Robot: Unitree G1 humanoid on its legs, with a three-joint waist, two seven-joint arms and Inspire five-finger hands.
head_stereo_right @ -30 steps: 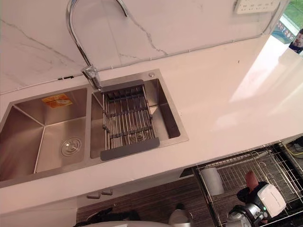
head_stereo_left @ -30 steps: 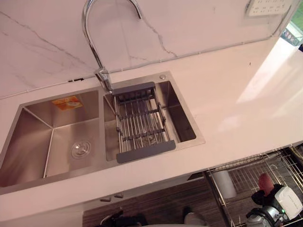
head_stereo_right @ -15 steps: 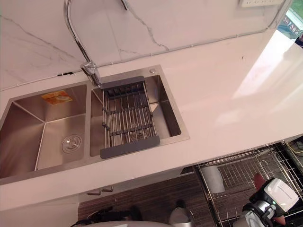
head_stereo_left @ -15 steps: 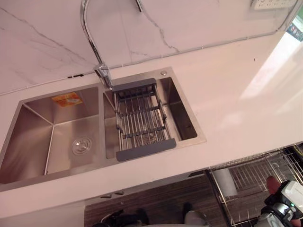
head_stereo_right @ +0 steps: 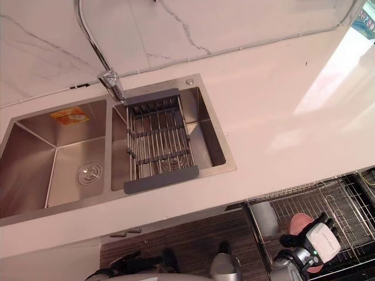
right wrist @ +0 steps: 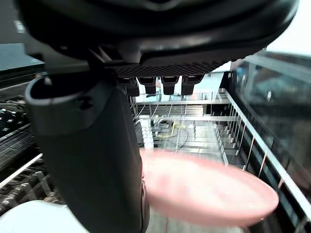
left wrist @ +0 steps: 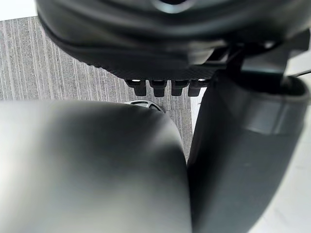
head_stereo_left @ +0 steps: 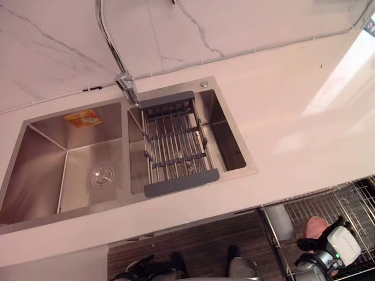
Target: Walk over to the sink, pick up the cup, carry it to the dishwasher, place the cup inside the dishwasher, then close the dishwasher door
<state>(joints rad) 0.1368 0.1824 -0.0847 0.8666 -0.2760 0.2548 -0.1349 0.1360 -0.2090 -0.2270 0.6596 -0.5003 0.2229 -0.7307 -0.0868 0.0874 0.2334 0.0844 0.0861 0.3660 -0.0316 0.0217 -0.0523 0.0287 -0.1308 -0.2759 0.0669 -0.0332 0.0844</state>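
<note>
The pink plate (head_stereo_left: 317,226) lies in the pulled-out wire dishwasher rack (head_stereo_left: 354,202) at the lower right, below the counter edge. My right hand (head_stereo_left: 335,247) hovers just over it, open, fingers straight and spread beside the plate. In the right wrist view the plate (right wrist: 209,191) shows past the thumb (right wrist: 92,160), with no finger curled round it. My left hand (left wrist: 165,43) is open over grey striped floor and holds nothing.
A double steel sink (head_stereo_left: 76,152) with a wire drainer (head_stereo_left: 174,146) and a tall faucet (head_stereo_left: 111,41) sits in the pale counter (head_stereo_left: 293,117). A white cylinder (head_stereo_left: 280,221) stands in the rack's left corner. Dark wood-grain floor lies before the cabinet.
My right hand's fingers have straightened off the pink plate, which now rests in the rack. The whole view has shifted slightly; the sink itself has not moved.
</note>
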